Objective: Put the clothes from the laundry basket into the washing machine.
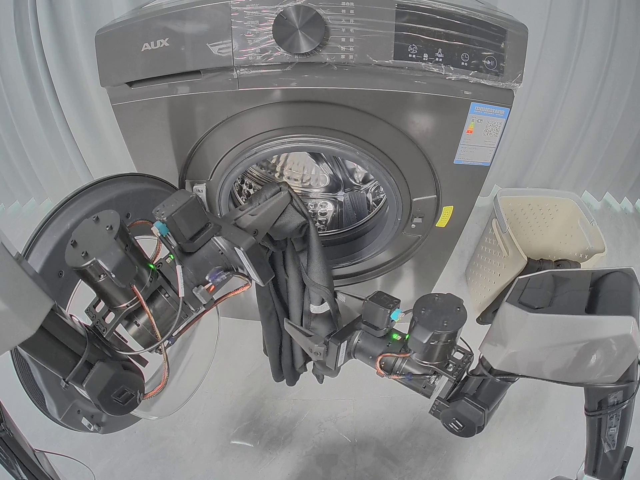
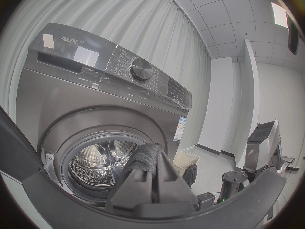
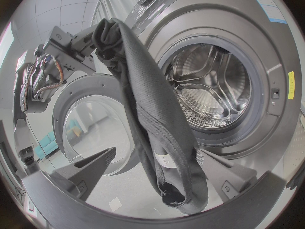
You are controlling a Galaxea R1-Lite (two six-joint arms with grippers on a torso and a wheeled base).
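Step in hand: loading, mid-transfer. The left gripper (image 1: 279, 200) is pinched tight on the bunched top of the black knit garment (image 1: 301, 281) and holds it at the left edge of the round port of the grey metal front-loading washing machine (image 1: 267, 108). By my read none of the cloth is inside yet. The bulk hangs limp in front of the port, down toward the glossy grey floor (image 1: 320, 428).

The right gripper (image 1: 310, 353) sits low with its fingers spread wide. The hem hangs between them and lies against one finger, not clamped.

Next move, my call: left holds the top at the port while right closes on the hanging cloth. Right needs to grip the tail and lift it in, or it will drape over the lip.

Materials:
- Garment: fine ribbed knit with a stitched hem and a small white tag. It is floppy and will sag and snag.
- Drum: perforated, with raised paddles.
- Round glass-centred door (image 1: 100, 198): swung open on the left.
- Cream perforated plastic laundry basket (image 1: 533, 228): to the right of the machine, with a dark cloth (image 1: 495, 311) over its rim, so more is left to move.
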